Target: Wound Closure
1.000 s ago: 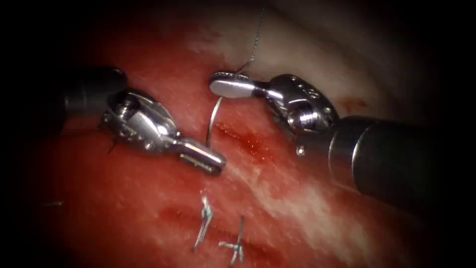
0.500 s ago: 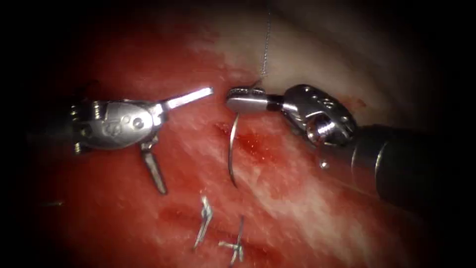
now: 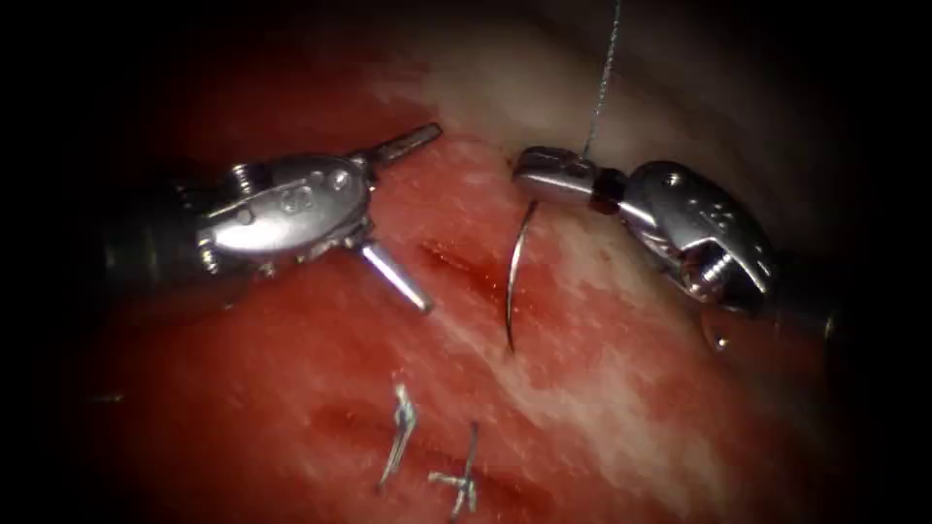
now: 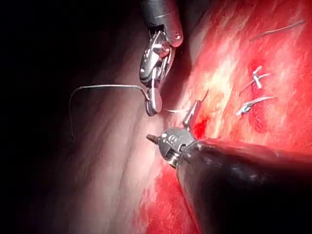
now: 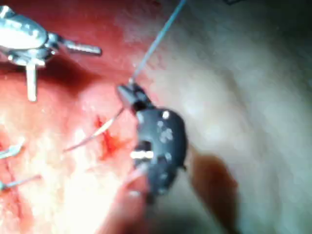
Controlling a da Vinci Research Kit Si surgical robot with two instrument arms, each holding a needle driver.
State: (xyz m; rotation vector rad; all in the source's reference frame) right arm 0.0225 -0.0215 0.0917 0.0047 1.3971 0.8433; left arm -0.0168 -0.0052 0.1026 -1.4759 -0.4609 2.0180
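Endoscope view: the right arm's silver tool (image 3: 544, 180) grips the thin curved steel needle (image 3: 515, 277) near its thread end, needle hanging free over the red tissue's (image 3: 602, 408) dark cut (image 3: 466, 272); grey thread (image 3: 602, 82) rises above; the left arm's silver tool (image 3: 413, 218) gapes empty left of the cut.
Left wrist view: its jaws look spread.
Right wrist view: jaws clamp the needle, seemingly.

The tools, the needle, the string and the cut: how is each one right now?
Left tool: jaws open, holds nothing.
Right tool: jaws shut on the needle near its thread end.
Needle: hangs curved over the tissue, out of it.
Thread: runs up from the right tool.
Cut: open, red.
Cut ends of thread: sticking out.
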